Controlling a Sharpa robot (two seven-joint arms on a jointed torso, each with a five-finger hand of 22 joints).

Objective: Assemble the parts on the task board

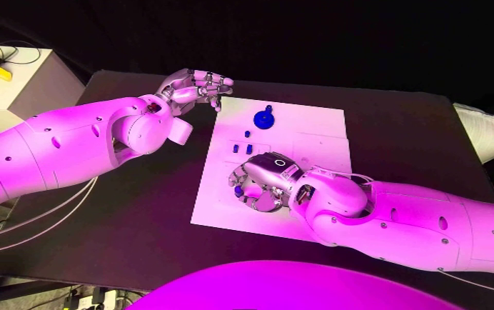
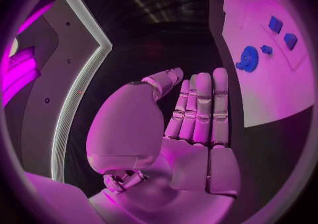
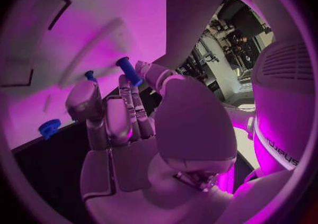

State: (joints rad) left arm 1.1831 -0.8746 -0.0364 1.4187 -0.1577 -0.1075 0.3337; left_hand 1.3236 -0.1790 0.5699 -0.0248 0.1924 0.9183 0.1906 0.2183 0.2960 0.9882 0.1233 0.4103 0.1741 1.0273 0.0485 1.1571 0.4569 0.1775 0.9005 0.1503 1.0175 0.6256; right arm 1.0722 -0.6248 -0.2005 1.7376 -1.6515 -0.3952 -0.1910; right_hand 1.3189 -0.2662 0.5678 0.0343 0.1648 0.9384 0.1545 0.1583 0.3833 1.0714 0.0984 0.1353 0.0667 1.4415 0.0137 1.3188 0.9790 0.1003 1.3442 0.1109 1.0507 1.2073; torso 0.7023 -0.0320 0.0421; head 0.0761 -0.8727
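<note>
The white task board (image 1: pixel 309 138) (image 2: pixel 265 86) lies mid-table. Toward its far side sits a blue gear-like part (image 1: pixel 263 118) (image 2: pixel 248 58); a tiny blue piece (image 1: pixel 247 133) (image 2: pixel 266 50) and two small blue blocks (image 1: pixel 241 148) (image 2: pixel 283 32) lie nearer me. My left hand (image 1: pixel 195 88) (image 2: pixel 199 113) hovers off the board's far left corner, fingers straight and together, holding nothing. My right hand (image 1: pixel 263 181) (image 3: pixel 132 123) is palm down over the board's near left part and is partly open at a blue peg (image 3: pixel 129 70), not gripping it. More blue bits (image 1: pixel 239 191) (image 3: pixel 48 127) show beside it.
A pale cabinet (image 1: pixel 31 74) stands beyond the table's far left corner, and cables (image 1: pixel 41 210) hang off the near left edge. Black table (image 1: pixel 401 131) surrounds the board on all sides.
</note>
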